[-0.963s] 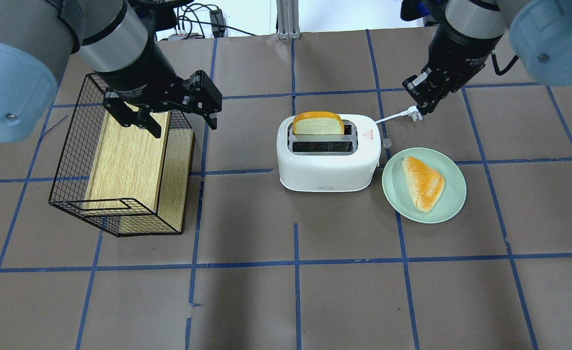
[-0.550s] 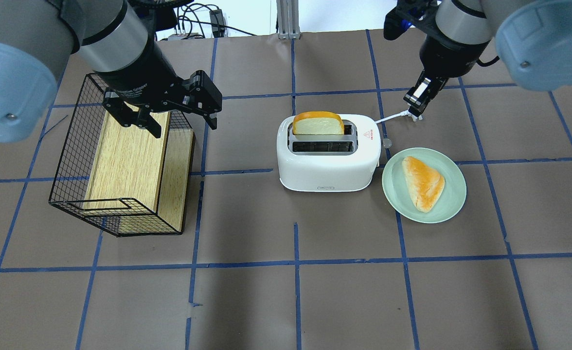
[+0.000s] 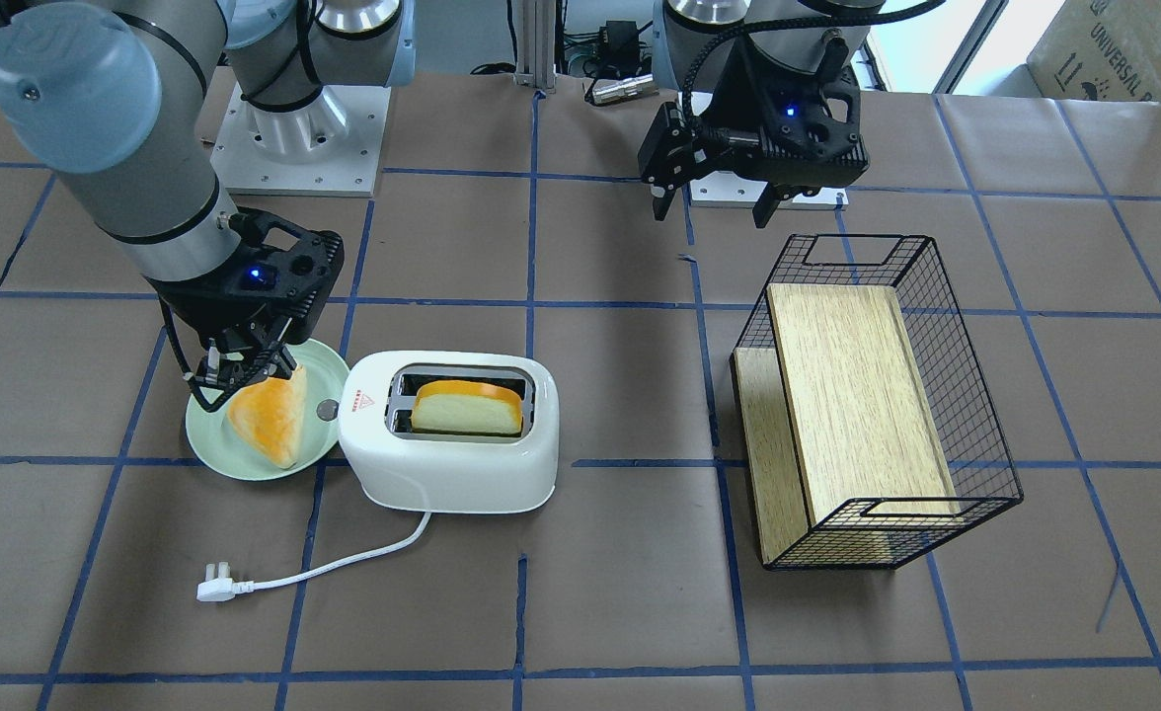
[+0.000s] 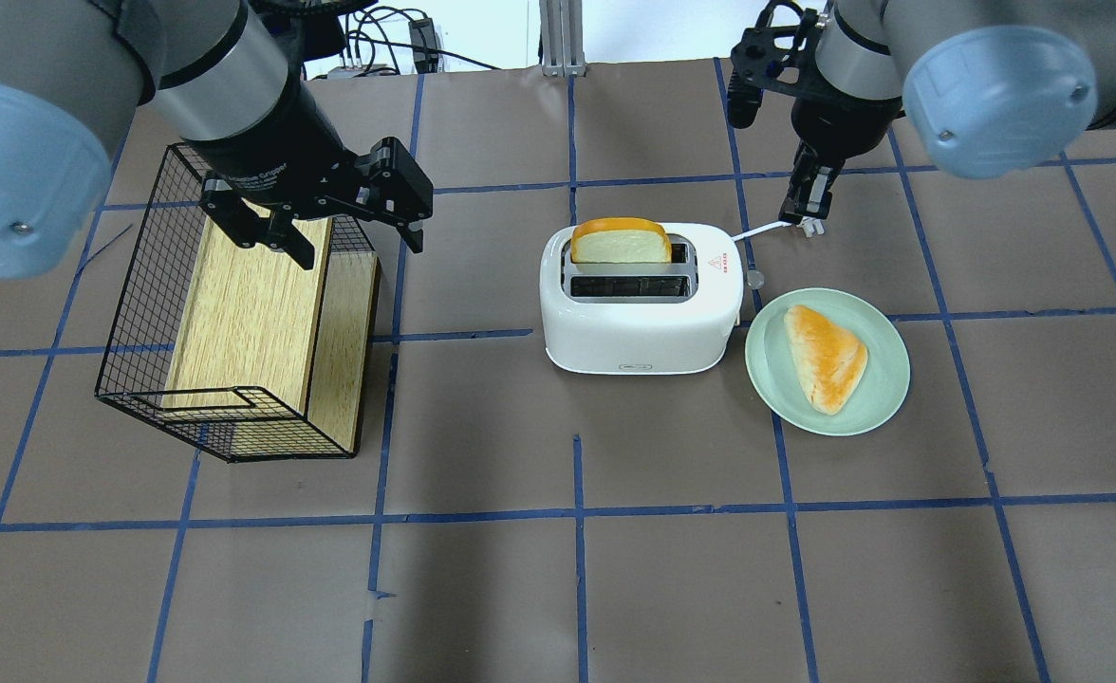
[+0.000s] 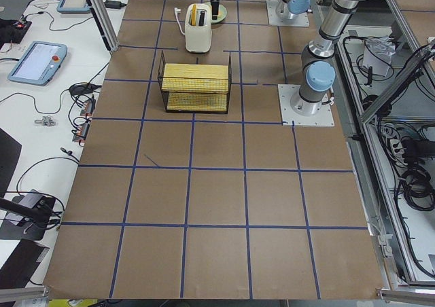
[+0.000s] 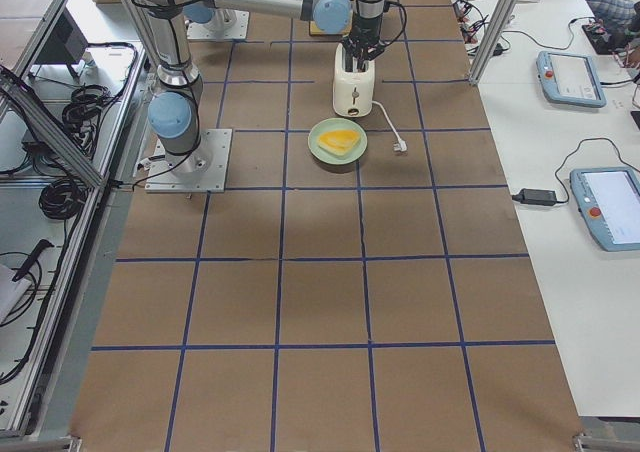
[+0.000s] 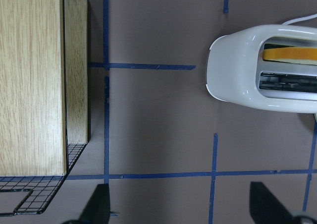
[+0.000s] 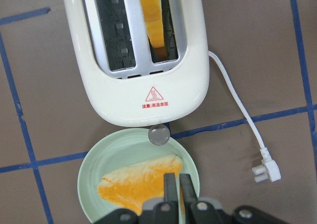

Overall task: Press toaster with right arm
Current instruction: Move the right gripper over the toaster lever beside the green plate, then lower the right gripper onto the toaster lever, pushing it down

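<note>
Right wrist-mounted | right claw [image 8: 177, 178] together, above plate [image 8: 91, 184] | toaster [image 8: 148, 92] just beside plate | left claw [image 4: 362, 251] apart

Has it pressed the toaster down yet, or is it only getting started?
Done: a bread slice sits in the toaster, standing high, so the press seems not yet made. In hand: the right gripper, shut, hovers over the plate beside the toaster's round knob. Left: push that knob down.
</note>
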`<state>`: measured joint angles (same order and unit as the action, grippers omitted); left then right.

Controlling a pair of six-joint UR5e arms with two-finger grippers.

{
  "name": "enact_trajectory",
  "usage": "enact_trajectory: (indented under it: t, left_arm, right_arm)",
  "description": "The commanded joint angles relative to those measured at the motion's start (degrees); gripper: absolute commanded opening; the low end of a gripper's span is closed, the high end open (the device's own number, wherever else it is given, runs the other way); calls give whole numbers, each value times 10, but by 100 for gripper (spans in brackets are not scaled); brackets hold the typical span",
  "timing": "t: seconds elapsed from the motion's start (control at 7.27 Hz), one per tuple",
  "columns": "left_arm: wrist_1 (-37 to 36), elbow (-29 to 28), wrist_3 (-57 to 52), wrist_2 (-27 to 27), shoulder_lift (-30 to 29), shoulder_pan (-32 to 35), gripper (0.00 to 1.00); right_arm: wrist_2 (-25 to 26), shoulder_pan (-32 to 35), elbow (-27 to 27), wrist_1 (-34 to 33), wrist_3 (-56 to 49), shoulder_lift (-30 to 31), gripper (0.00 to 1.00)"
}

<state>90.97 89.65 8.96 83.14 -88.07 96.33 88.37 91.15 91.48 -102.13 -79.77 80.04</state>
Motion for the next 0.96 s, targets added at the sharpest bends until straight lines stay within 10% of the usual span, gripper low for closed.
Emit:
enact_trajectory:
  t: [0.0,0.83]
  left_arm:
    - [0,0,0,0,0,0,100]
    - [0,0,0,0,0,0,100]
  right_arm:
    - [18,1,39,-66,-81,-11,16]
    - [11,5,98,-141,-80,-24,16]
